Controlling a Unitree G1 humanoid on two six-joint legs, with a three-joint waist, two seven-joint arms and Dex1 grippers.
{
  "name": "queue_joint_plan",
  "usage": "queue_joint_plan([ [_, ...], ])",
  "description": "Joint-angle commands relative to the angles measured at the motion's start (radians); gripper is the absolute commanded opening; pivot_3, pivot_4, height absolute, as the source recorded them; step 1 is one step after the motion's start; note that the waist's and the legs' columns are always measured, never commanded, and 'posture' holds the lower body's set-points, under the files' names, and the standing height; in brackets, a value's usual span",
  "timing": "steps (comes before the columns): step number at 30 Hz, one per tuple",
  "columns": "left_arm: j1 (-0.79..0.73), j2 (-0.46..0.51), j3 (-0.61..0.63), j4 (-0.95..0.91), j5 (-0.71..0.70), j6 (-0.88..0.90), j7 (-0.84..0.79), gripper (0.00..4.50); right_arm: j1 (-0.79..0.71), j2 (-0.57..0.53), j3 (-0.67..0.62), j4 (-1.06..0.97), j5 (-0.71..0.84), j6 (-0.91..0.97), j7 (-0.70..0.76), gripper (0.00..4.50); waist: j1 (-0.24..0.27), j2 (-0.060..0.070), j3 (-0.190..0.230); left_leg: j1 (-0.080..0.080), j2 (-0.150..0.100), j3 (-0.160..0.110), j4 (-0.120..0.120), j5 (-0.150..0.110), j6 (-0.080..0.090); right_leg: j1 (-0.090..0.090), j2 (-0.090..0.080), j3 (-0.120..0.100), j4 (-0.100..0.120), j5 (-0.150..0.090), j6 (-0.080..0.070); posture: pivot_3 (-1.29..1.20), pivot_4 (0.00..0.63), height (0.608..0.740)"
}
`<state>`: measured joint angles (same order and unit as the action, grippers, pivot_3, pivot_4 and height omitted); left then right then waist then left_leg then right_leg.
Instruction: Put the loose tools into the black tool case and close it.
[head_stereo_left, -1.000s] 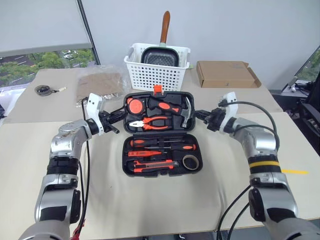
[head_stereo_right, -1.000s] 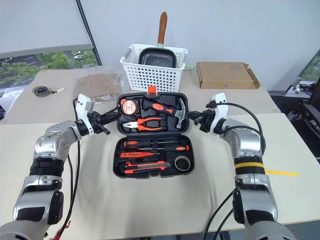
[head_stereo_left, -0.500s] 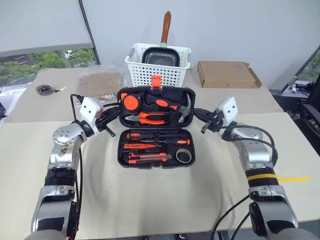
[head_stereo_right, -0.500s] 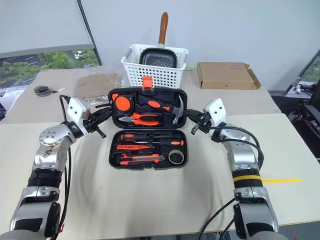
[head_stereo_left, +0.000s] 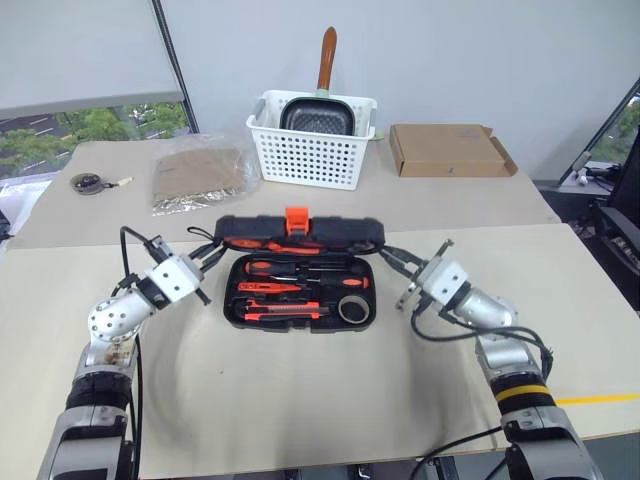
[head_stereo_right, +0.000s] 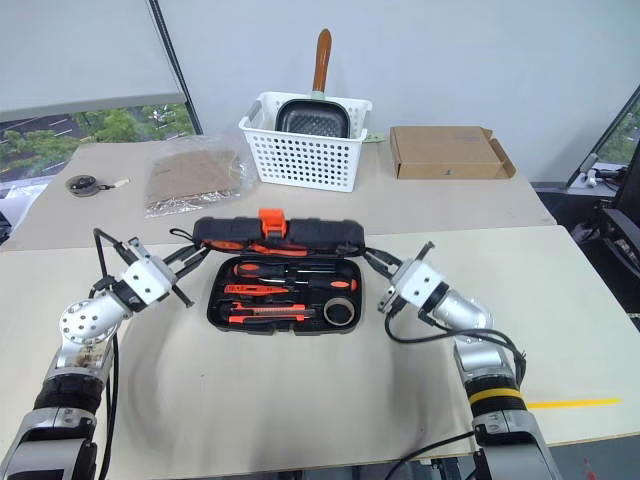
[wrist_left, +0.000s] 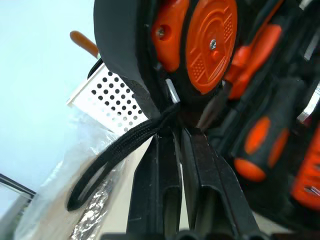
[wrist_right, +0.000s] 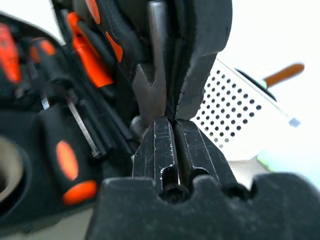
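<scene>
- The tool case (head_stereo_left: 300, 290) is seen on the table (head_stereo_left: 300, 400), between the two grippers, with its lid (head_stereo_left: 300, 232) raised to a steep tilt over the base.
- The left gripper (head_stereo_left: 207, 262) is seen at the lid's left end, its fingers (wrist_left: 165, 190) pressed together; in the left wrist view their tips meet the lid's rim, with a black cord loop (wrist_left: 107, 165) lying across them.
- The right gripper (head_stereo_left: 395, 262) is seen at the lid's right end, fingers (wrist_right: 175, 150) likewise closed; in the right wrist view their tips sit against the lid's edge. Whether the edge is pinched or only pushed cannot be told.
- Between the two grippers, in the base, two screwdrivers (head_stereo_left: 300, 268), a slim screwdriver (head_stereo_left: 270, 288), a knife (head_stereo_left: 285, 310) and a tape ring (head_stereo_left: 352, 311) are laid in their recesses.
- A hammer head (wrist_right: 152, 75) and an orange tape measure (wrist_left: 212, 45) are held in the lid.
- Beyond the grippers, a white basket (head_stereo_left: 315, 135) with a pan (head_stereo_left: 318, 112), a cardboard box (head_stereo_left: 450, 150) and a plastic bag (head_stereo_left: 200, 175) are set on the far table.
- Well out past the left gripper, a dark disc (head_stereo_left: 88, 183) is seen.
</scene>
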<state>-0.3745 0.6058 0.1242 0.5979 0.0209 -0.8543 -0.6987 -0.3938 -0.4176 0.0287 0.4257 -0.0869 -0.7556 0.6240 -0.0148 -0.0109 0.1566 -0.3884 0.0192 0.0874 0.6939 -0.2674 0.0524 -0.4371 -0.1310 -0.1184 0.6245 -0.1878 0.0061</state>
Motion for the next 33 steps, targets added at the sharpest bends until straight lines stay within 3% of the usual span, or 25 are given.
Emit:
queue_joint_plan([
  [1,0.027,0.026,-0.036,-0.02,0.001,-0.041,-0.012,0.04,0.008,-0.011,0.025,-0.012,-0.02,-0.134,-0.031,0.0,0.001,0.0,0.0,0.0,0.0,0.0,0.0,0.001,0.0,0.0,0.0,0.0,0.0,0.0,0.0,0.0,0.15,0.7],
  [4,0.101,0.073,-0.082,-0.065,-0.123,-0.009,-0.167,0.04,0.038,-0.035,0.025,-0.009,-0.002,-0.129,-0.03,0.0,-0.002,0.0,0.0,0.001,0.001,0.001,0.0,0.001,0.0,0.0,0.0,0.001,0.001,0.0,0.0,0.0,0.15,0.7],
  [5,0.129,0.09,-0.096,-0.082,-0.177,0.001,-0.227,0.75,0.049,-0.043,0.024,-0.014,0.013,-0.107,-0.024,0.73,-0.003,0.0,0.0,0.001,0.001,0.002,0.0,0.001,0.0,0.0,0.0,0.002,0.001,0.0,0.0,0.0,0.15,0.7],
  [6,0.156,0.097,-0.079,-0.084,-0.234,0.047,-0.261,0.93,0.079,-0.081,0.033,-0.04,0.043,-0.034,0.031,0.9,-0.002,0.001,-0.001,0.002,0.002,0.003,0.0,0.0,0.001,0.0,0.0,0.002,0.001,0.0,0.0,0.0,0.15,0.7],
  [9,0.194,0.105,-0.037,-0.08,-0.315,0.136,-0.292,2.1,0.151,-0.17,0.069,-0.119,0.153,0.118,0.199,1.98,0.004,0.002,-0.001,0.002,0.002,0.005,0.0,-0.002,0.004,0.0,-0.001,0.004,0.001,-0.001,-0.002,0.0,0.15,0.7],
  [11,0.242,0.141,-0.041,-0.044,-0.29,0.04,-0.343,2.78,0.216,-0.267,0.076,-0.152,0.271,0.241,0.374,2.68,0.013,0.002,-0.001,0.001,0.002,0.004,0.002,-0.003,0.006,0.0,-0.001,0.003,-0.001,0.0,-0.002,0.0,0.15,0.7],
  [12,0.259,0.149,-0.039,-0.032,-0.29,0.022,-0.361,2.84,0.232,-0.3,0.076,-0.152,0.3,0.27,0.427,2.92,0.015,0.001,-0.002,0.001,0.001,0.004,0.002,-0.003,0.006,0.001,-0.001,0.003,-0.001,0.0,-0.002,0.0,0.15,0.7],
  [16,0.256,0.147,-0.009,0.019,-0.323,0.062,-0.365,2.84,0.235,-0.371,0.06,-0.194,0.379,0.424,0.528,2.92,0.022,0.001,-0.002,0.004,0.003,0.004,0.002,-0.005,0.008,0.005,-0.003,0.001,-0.007,0.0,-0.002,0.0,0.15,0.7],
  [22,0.111,0.109,0.073,0.054,-0.396,0.264,-0.274,2.84,0.264,-0.418,0.087,-0.538,0.586,0.903,0.562,2.92,0.034,0.001,-0.002,0.001,0.013,0.006,0.004,-0.004,0.006,0.003,-0.001,-0.006,-0.01,0.004,0.001,0.0,0.15,0.7],
  [29,-0.124,0.065,0.089,-0.011,-0.423,0.453,-0.221,2.84,0.224,-0.341,0.135,-0.697,0.687,1.254,0.456,2.92,0.039,-0.001,-0.002,-0.002,0.012,0.007,0.003,-0.003,0.004,0.001,0.001,-0.007,-0.012,0.006,-0.003,0.0,0.15,0.7],
  [33,-0.21,0.017,0.016,-0.124,-0.433,0.569,-0.29,2.84,0.159,-0.238,0.161,-0.624,0.591,1.217,0.37,2.92,0.038,-0.003,-0.002,-0.004,0.01,0.009,0.005,-0.005,0.006,0.001,0.001,-0.006,-0.014,0.007,-0.004,0.0,0.15,0.7],
])
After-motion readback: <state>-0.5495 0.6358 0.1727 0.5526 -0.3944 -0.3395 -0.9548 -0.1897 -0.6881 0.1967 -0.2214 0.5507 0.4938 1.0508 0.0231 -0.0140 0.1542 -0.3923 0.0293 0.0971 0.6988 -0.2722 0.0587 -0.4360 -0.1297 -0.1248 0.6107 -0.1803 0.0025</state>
